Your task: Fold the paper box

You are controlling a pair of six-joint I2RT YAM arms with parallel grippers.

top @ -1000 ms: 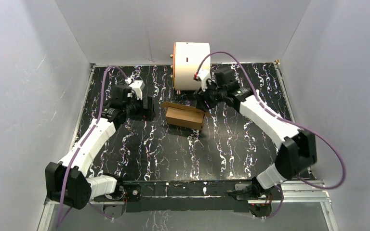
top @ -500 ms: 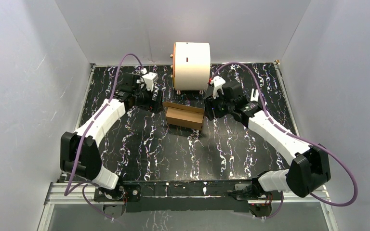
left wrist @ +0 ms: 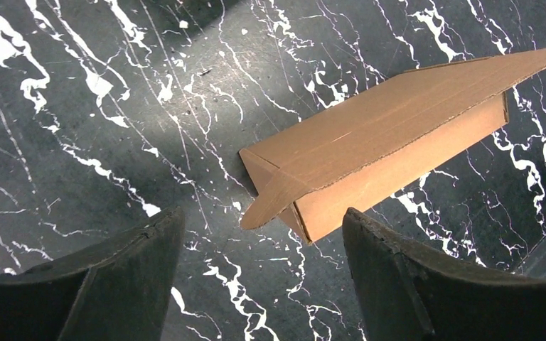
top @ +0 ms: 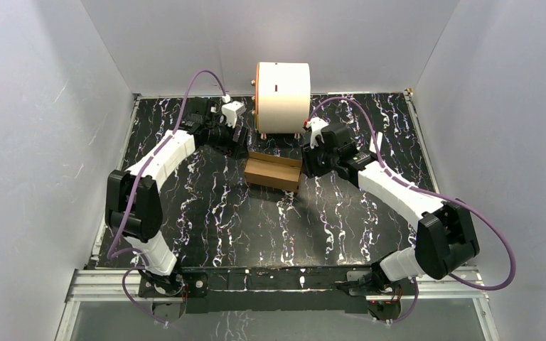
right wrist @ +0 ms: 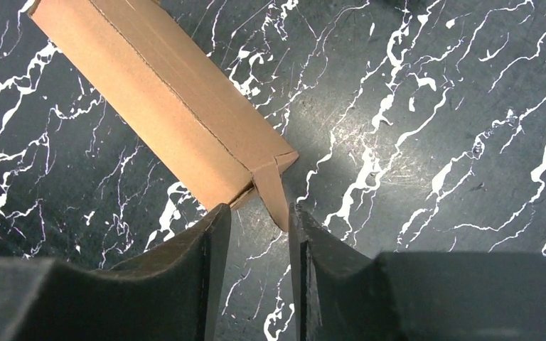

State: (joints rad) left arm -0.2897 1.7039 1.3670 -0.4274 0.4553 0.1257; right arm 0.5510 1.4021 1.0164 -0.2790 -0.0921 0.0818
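A paper box (top: 273,172) of plain brown cardboard, folded into a long, low carton, lies on the black, white-veined table (top: 213,213) just in front of the white cylinder (top: 283,96) with the orange rim, close to its foot and roughly centred on it. The carton's long sides run across the cylinder's face. A thin top panel reaches past the carton's body on the side nearest the cylinder. The left gripper (top: 244,149) hangs low in front of the cylinder's left edge, at that end of the carton. In the left wrist view its fingers (left wrist: 114,284) are spread wide and released, holding nothing, and a rounded tab sticking out of the box (left wrist: 391,142) points into the space between them without touching either. The right gripper (top: 307,165) sits in front of the cylinder's right edge, at the other end of the carton. The right wrist view shows its fingers (right wrist: 206,270) drawn close together but not clenched, with a narrow gap between them. The pointed end tab of the box (right wrist: 163,106) dips into that gap, close to one finger. Whether it touches that finger cannot be told.
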